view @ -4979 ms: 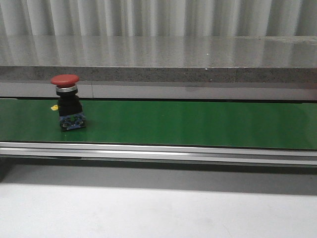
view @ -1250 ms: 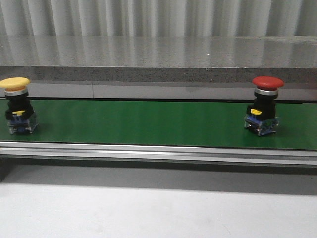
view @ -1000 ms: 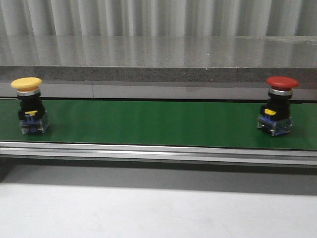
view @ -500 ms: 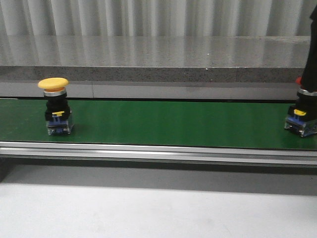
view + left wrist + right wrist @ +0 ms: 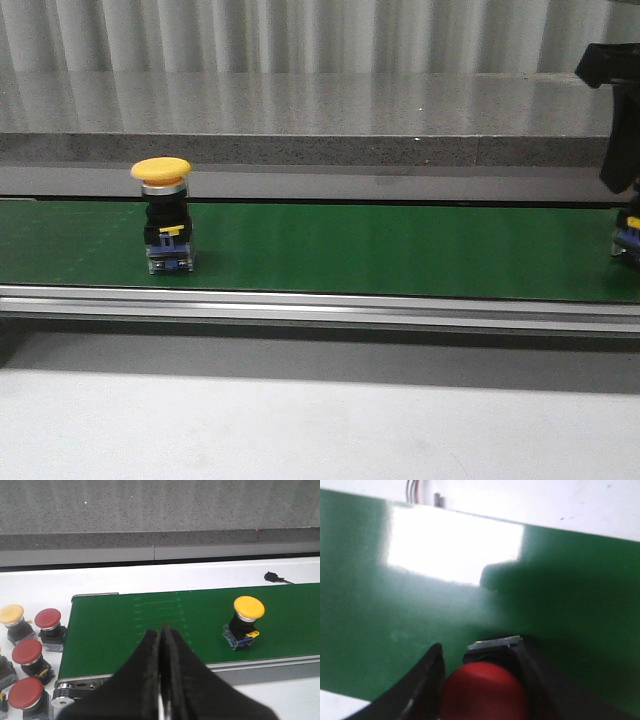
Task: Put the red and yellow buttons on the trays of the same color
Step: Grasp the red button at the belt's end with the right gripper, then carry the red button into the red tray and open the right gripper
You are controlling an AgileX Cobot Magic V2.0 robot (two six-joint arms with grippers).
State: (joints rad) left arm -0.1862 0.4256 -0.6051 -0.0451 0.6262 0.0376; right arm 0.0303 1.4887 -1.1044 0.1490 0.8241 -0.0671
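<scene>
A yellow button (image 5: 164, 215) stands upright on the green conveyor belt (image 5: 380, 245), left of centre; in the left wrist view the yellow button (image 5: 247, 615) is ahead and to one side of my left gripper (image 5: 161, 640), which is shut and empty above the belt's near end. A red button (image 5: 482, 690) sits on the belt between the fingers of my right gripper (image 5: 481, 647), which has just closed on its cap. In the front view only the red button's base (image 5: 628, 240) shows at the right edge, under the right arm (image 5: 618, 110). The trays are out of view.
Several spare buttons, red (image 5: 48, 619) and yellow (image 5: 11, 614), stand on the white table beside the belt's end. A metal rail (image 5: 320, 305) runs along the belt's front edge. A grey stone ledge (image 5: 320, 110) lies behind the belt.
The belt has carried both buttons to the right. The red one has reached the right edge, and my right arm has come down over it.
</scene>
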